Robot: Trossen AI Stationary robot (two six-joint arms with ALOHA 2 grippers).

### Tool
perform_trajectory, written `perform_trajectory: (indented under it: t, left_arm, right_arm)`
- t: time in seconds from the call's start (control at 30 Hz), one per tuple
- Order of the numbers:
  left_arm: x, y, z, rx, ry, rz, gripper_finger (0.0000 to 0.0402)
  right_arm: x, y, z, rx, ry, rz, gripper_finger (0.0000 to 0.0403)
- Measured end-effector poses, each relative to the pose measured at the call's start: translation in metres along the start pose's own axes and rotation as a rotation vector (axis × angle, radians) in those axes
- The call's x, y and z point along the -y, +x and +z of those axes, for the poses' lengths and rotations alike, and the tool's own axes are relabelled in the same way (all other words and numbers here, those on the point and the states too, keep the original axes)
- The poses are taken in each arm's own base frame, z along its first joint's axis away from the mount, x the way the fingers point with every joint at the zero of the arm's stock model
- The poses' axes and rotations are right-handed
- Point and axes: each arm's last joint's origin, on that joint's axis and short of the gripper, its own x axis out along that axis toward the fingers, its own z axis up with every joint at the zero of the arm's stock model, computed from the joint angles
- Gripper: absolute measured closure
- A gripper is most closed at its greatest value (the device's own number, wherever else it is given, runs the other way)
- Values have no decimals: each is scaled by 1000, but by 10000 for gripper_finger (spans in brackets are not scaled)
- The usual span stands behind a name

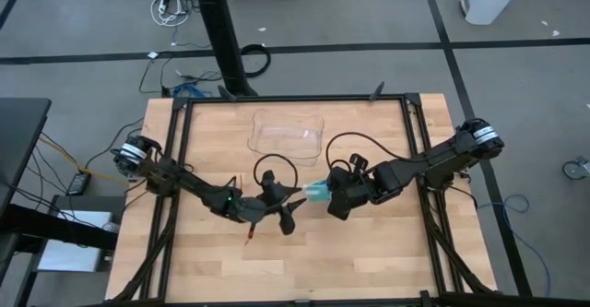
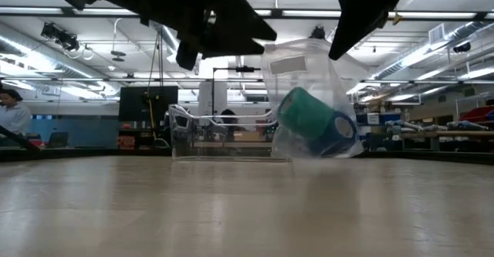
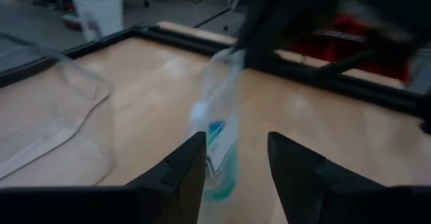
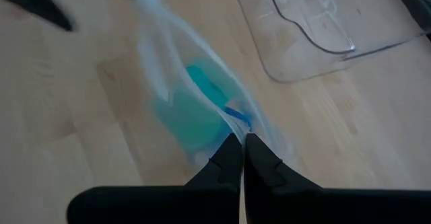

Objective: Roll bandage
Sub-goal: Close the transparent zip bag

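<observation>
Your right gripper [image 4: 237, 158] was pinched fully closed on the edge of a clear plastic bag [image 2: 309, 95], holding it up off the tabletop [image 1: 369, 252] near the middle, a little toward the right edge. Inside the bag sat the bandage [image 2: 307, 116], already a stubby teal roll, with a smaller blue roll [image 2: 340, 137] pressed against it. In the low view the bag's bottom hung just above the wood or barely touched it; which of the two could not be told.

Your left gripper [image 3: 236, 160] was spread open and held nothing. It hovered just beside the bag on the side toward the left edge, with the bag lying in the gap between its fingers [image 3: 182, 173]. The clear tray [image 1: 288, 132] lay well apart, toward the far edge.

By my reading, you were at the unbagging stage: the bandage had to come out before any rolling could be done. The next move would call for the left gripper to close on the opposite lip of the bag so the mouth could be pulled open, or for tipping the bag so the roll dropped out. Watch that the thin film did not slip from the right fingers, and that both rolls did not tumble out together and run toward an edge.
</observation>
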Motion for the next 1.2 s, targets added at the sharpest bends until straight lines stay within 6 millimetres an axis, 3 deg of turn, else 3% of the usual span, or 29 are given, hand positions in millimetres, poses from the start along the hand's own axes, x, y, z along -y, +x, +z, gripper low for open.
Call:
perform_trajectory:
  t: [0.4,0.8,0.93,1.07,1.2]
  left_arm:
    - [-11,4,-9,-81,17,88,236]
    - [-16,12,-3,-82,27,5,240]
    - [-16,12,-3,-82,53,4,284]
    - [-16,12,-2,-78,65,3,376]
    - [-15,13,0,-60,85,-9,395]
  right_arm:
    - [2,1,-1,-17,-9,-14,403]
    - [-4,1,4,27,-27,44,403]
    - [-4,0,2,21,-41,42,402]
    - [-6,-1,1,22,-68,48,389]
    - [-10,-4,-2,18,-113,69,359]
